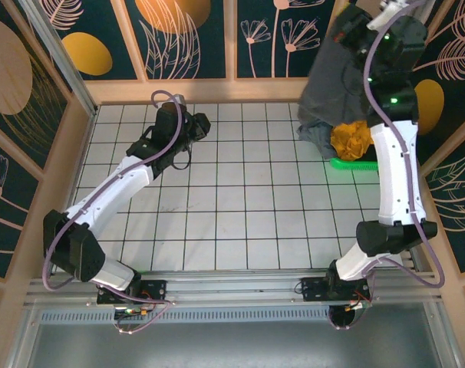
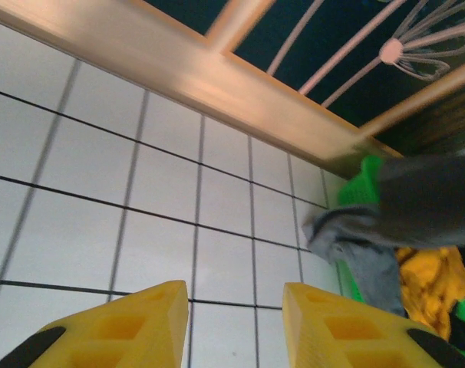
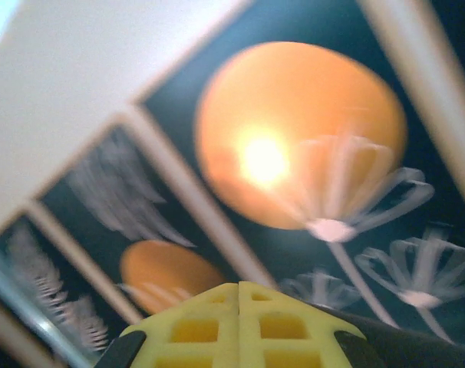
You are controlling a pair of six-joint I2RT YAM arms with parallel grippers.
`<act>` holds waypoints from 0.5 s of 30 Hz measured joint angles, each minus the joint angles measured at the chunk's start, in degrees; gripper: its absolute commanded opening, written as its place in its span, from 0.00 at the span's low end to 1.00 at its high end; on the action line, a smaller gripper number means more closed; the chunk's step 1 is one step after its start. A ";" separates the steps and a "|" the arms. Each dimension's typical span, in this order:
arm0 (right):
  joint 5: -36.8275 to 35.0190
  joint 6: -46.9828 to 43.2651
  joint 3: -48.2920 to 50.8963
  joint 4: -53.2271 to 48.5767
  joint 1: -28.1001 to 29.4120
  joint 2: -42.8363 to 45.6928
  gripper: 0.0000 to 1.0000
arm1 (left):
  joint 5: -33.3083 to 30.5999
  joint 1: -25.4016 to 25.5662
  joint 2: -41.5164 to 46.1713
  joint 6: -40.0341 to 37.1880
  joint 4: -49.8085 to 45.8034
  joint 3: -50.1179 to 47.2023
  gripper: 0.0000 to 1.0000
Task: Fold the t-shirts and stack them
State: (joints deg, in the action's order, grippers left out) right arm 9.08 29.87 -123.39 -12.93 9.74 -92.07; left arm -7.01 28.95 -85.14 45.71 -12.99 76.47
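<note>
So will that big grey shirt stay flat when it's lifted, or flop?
Probably floppy: the grey shirt hangs in loose folds from the right arm's fingers. Likely light too, since one pinch seems to hold it up. Its bottom drapes by the green basket, so it might drag.

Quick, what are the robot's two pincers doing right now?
Left pincer: open, holding nothing.
Right pincer: closed on the dark grey t-shirt.

Charcoal t-shirt [image 1: 334, 73]: large, plain, dark grey; lifted off the desk [image 1: 232, 199], hanging in loose folds at the far right.
Mustard t-shirt [image 1: 351, 139]: crumpled heap in the green basket [image 1: 357, 164].
Light grey t-shirt [image 2: 355, 245]: bunched, spilling over the basket's left edge.
</note>
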 measured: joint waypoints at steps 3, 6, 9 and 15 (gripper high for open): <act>-1.60 -2.23 -0.17 2.32 9.88 0.22 0.00 | -5.90 0.00 2.34 0.28 -3.23 0.02 0.50; -4.33 -3.02 7.02 3.93 20.33 0.68 0.00 | -12.72 0.00 5.31 0.59 -7.02 0.17 0.57; -4.94 -2.64 18.32 4.39 28.24 -0.33 0.30 | -19.04 0.00 8.41 0.48 -10.54 0.63 0.60; 1.97 -2.64 30.86 -1.05 36.57 -8.90 0.64 | -25.09 0.00 14.58 0.24 -15.52 0.48 0.63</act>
State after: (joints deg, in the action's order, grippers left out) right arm 11.05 27.22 -92.53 -13.98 46.30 -100.97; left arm -32.10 28.95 -70.57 45.95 -28.51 76.95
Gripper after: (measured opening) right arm 0.607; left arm 0.622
